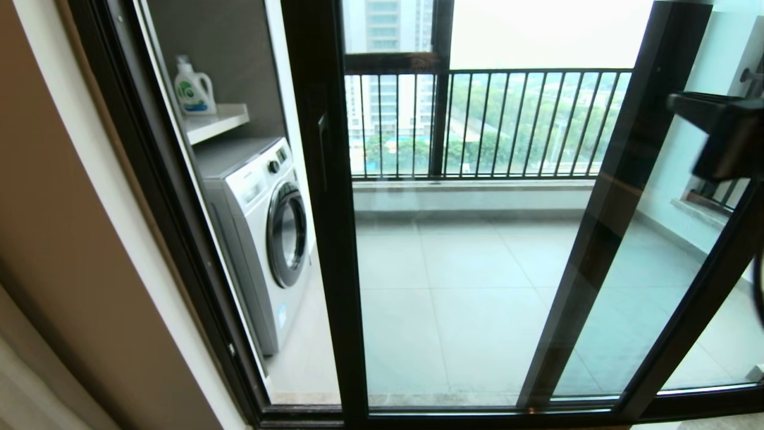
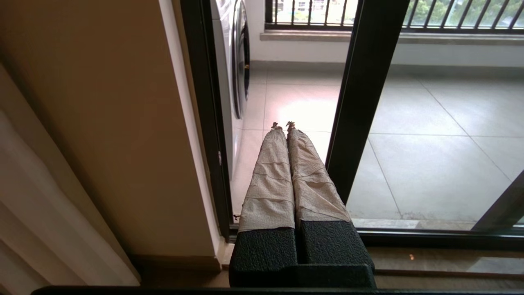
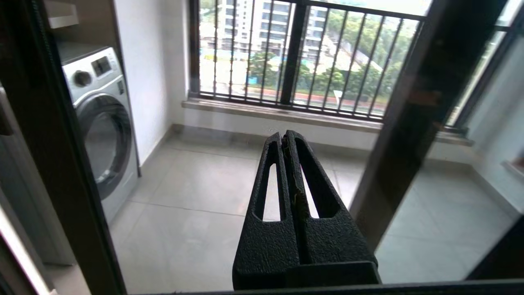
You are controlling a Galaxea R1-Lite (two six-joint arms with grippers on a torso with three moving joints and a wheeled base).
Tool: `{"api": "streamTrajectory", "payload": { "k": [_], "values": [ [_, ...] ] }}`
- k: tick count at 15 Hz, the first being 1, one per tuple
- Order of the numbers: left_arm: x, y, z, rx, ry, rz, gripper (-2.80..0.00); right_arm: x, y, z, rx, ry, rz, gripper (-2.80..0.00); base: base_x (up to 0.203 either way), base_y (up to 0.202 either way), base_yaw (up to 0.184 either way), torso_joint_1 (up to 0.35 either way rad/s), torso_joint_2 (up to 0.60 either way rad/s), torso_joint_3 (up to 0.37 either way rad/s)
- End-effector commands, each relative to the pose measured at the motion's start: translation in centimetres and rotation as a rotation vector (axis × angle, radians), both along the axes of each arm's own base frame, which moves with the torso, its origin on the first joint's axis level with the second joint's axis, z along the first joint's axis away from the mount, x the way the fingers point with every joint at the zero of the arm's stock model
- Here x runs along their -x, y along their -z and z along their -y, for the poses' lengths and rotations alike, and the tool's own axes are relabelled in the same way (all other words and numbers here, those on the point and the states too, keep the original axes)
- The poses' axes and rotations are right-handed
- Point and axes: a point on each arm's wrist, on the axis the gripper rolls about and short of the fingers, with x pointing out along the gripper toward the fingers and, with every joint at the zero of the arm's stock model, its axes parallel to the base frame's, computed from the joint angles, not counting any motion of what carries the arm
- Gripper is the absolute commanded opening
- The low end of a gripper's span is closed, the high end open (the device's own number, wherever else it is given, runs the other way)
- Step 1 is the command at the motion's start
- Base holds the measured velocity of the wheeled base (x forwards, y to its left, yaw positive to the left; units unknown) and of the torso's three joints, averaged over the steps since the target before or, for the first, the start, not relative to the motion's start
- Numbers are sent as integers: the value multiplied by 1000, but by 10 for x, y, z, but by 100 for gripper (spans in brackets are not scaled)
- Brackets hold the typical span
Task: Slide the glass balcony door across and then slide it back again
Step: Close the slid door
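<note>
The glass balcony door (image 1: 465,286) is a clear panel in a slim black frame. Its left upright (image 1: 325,239) carries a short black bar handle (image 1: 323,146) and stands well right of the outer door frame (image 1: 179,227), leaving a strip between them. My left gripper (image 2: 283,125), with tape-wrapped fingers (image 2: 270,180), is shut and empty. It sits low, pointing into that strip just beside the upright (image 2: 364,102). My right gripper (image 3: 283,137) is shut on nothing and faces the glass between two dark uprights (image 3: 53,164) (image 3: 413,123). A black part of the right arm (image 1: 725,134) shows at the head view's right edge.
A white washing machine (image 1: 262,239) stands on the balcony's left under a shelf with a detergent bottle (image 1: 194,89). A black railing (image 1: 507,119) closes the far side. A tan wall (image 1: 71,239) and a pale curtain (image 2: 41,229) lie to my left. The floor track (image 1: 477,412) runs below.
</note>
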Motion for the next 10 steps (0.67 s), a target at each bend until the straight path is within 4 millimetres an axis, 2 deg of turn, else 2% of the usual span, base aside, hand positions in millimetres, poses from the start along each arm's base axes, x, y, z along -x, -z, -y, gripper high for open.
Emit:
{"api": "streamTrajectory", "payload": {
  "k": [1, 3, 6, 7, 8, 10],
  "values": [
    [0, 0, 0, 1, 0, -1, -280, 90, 8, 57, -38, 153, 95, -280, 0, 0, 0, 0, 0, 0],
    [0, 0, 0, 1, 0, -1, -280, 128, 38, 76, -9, 320, 59, -280, 0, 0, 0, 0, 0, 0],
    [0, 0, 0, 1, 0, -1, -280, 173, 94, 82, 36, 491, 30, -280, 0, 0, 0, 0, 0, 0],
    [0, 0, 0, 1, 0, -1, -280, 180, 114, 81, 46, 516, 26, -280, 0, 0, 0, 0, 0, 0],
    [0, 0, 0, 1, 0, -1, -280, 182, 124, 80, 42, 528, 49, -280, 0, 0, 0, 0, 0, 0],
    [0, 0, 0, 1, 0, -1, -280, 178, 131, 78, 50, 528, 71, -280, 0, 0, 0, 0, 0, 0]
  ]
}}
